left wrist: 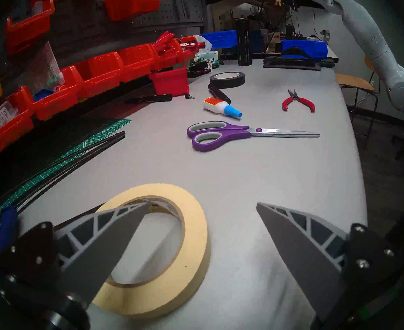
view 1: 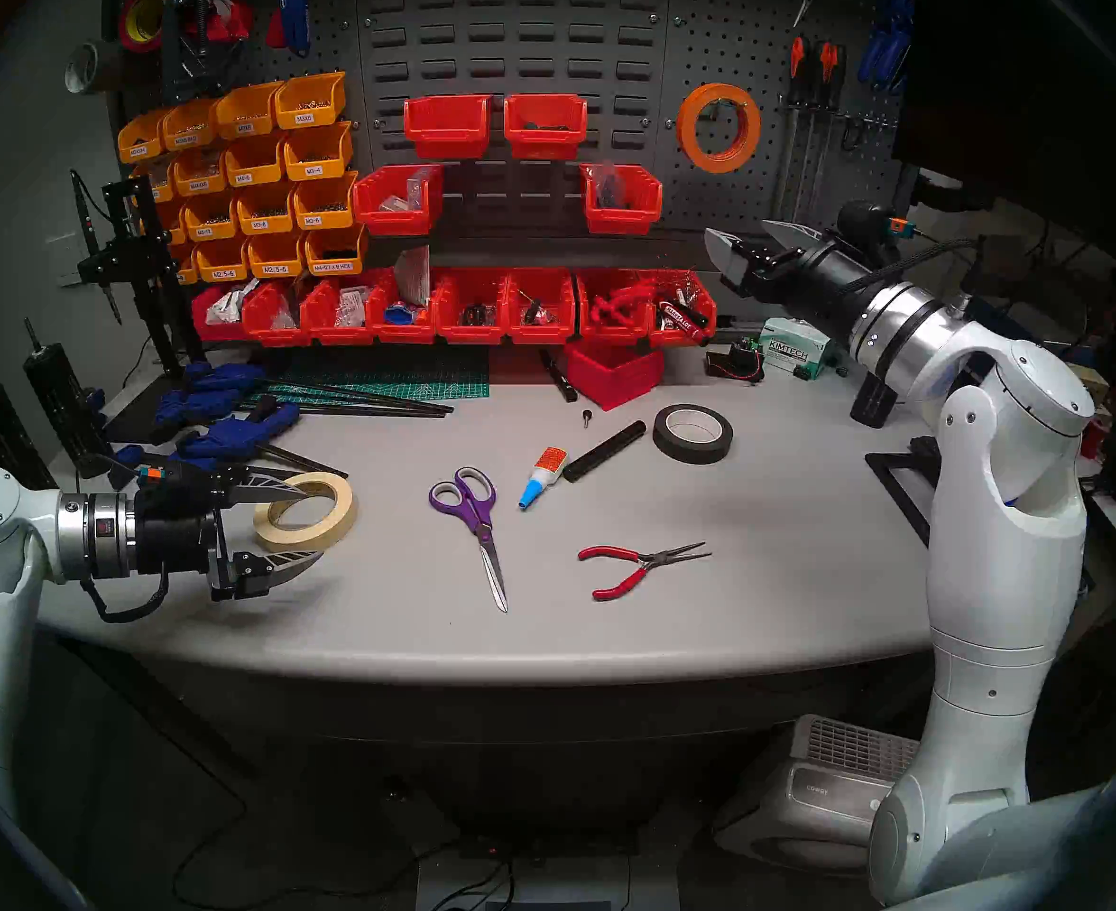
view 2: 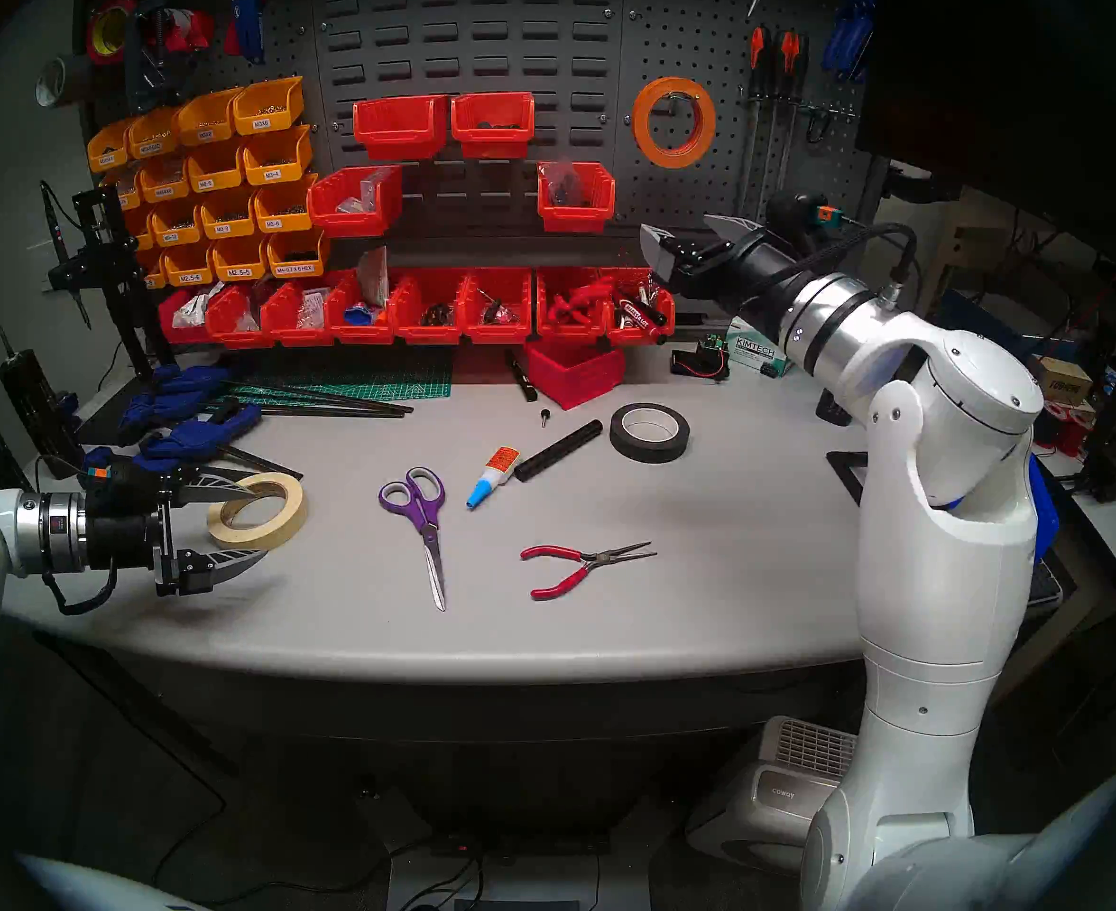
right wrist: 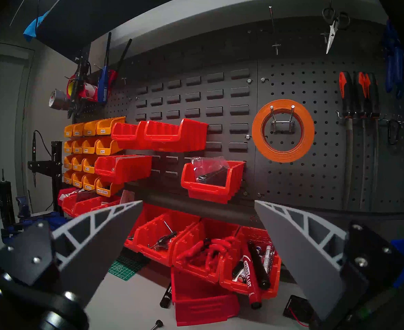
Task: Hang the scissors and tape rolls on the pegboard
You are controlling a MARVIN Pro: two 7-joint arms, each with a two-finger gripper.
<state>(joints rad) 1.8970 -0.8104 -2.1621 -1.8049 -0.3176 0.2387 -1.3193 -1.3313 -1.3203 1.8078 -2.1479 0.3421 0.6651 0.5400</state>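
The cream tape roll [view 1: 328,528] [left wrist: 196,217] lies flat at the table's left. My left gripper [view 1: 313,525] [left wrist: 202,203] is open and level with it, one finger over the roll's hole and the other outside its near wall. The purple-handled scissors [view 1: 481,522] [left wrist: 220,134] lie on the table to the right of the roll, blades toward the front edge. The orange tape roll [view 1: 686,131] [right wrist: 283,154] hangs on a two-prong hook on the pegboard [view 1: 706,193] [right wrist: 315,174]. My right gripper [view 1: 749,246] [right wrist: 198,202] is open and empty in the air, below the orange roll.
A black tape roll [view 1: 693,453], black cylinder [view 1: 604,449], glue bottle [view 1: 542,476] and red-handled pliers [view 1: 634,564] lie on the table. Red bins [view 1: 476,311] line the back under a louvre panel. Blue clamps [view 1: 226,403] sit behind my left gripper.
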